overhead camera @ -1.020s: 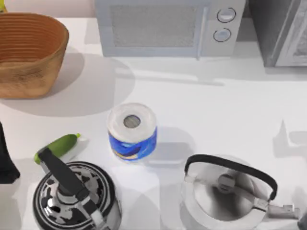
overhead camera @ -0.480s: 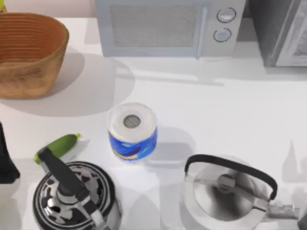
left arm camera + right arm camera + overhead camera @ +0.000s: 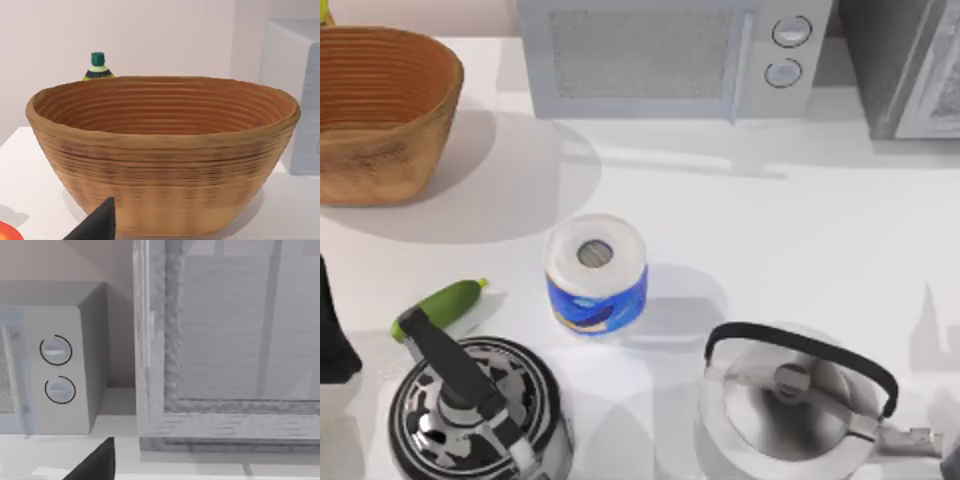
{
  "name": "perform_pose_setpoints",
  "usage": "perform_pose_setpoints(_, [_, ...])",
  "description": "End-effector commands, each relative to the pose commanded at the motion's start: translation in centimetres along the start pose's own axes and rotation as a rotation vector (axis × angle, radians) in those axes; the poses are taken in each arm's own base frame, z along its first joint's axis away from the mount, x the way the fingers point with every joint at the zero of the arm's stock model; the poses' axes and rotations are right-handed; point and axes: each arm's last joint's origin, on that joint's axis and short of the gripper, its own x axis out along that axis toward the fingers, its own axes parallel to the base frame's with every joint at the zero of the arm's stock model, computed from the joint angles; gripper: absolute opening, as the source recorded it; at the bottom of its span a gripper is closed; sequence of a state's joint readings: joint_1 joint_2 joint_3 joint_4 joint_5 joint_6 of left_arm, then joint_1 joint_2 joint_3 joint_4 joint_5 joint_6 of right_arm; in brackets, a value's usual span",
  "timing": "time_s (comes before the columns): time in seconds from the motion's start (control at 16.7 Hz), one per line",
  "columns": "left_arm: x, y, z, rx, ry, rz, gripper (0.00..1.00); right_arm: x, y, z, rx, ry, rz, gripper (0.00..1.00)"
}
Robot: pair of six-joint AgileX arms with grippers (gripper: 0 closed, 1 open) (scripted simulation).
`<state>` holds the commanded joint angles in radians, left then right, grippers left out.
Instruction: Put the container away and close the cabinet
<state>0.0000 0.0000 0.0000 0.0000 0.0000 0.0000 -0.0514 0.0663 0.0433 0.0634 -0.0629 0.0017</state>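
The container is out of view. The grey cabinet (image 3: 905, 70) stands at the table's back right corner, beside the microwave. In the right wrist view its framed door panel (image 3: 225, 340) faces the camera from close by, and a dark part of my right gripper (image 3: 95, 462) shows at the lower edge, apart from the door. My left arm (image 3: 330, 335) is a dark shape at the table's left edge. A dark part of my left gripper (image 3: 97, 222) points at the wicker basket (image 3: 160, 150).
A white-and-blue paper roll (image 3: 596, 272) stands mid-table. A green cucumber (image 3: 440, 306) and a patterned kettle (image 3: 470, 410) lie front left, and a silver kettle (image 3: 790, 400) front right. The microwave (image 3: 670, 55) is at the back. A green-capped bottle (image 3: 98, 65) stands behind the basket.
A shadow on the table's right side has slid toward the front edge. The objects on the table have not moved.
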Motion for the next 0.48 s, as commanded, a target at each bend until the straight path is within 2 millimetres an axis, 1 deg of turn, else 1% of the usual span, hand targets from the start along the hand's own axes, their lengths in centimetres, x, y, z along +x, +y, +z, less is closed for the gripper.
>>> perform_pose_setpoints(0.12, [0.0,0.0,0.0,0.000,0.000,0.000,1.00,0.4,-0.6,1.9,-0.013,-0.054,0.015,1.00])
perform_pose_setpoints(0.24, [0.0,0.0,0.0,0.000,0.000,0.000,1.00,1.3,-1.5,4.2,-0.046,-0.117,0.041,1.00])
perform_pose_setpoints(0.36, [0.0,0.0,0.0,0.000,0.000,0.000,1.00,2.6,-2.9,6.4,-0.100,-0.176,0.069,1.00])
perform_pose_setpoints(0.48, [0.0,0.0,0.0,0.000,0.000,0.000,1.00,4.3,-5.0,7.7,-0.161,-0.209,0.089,1.00])
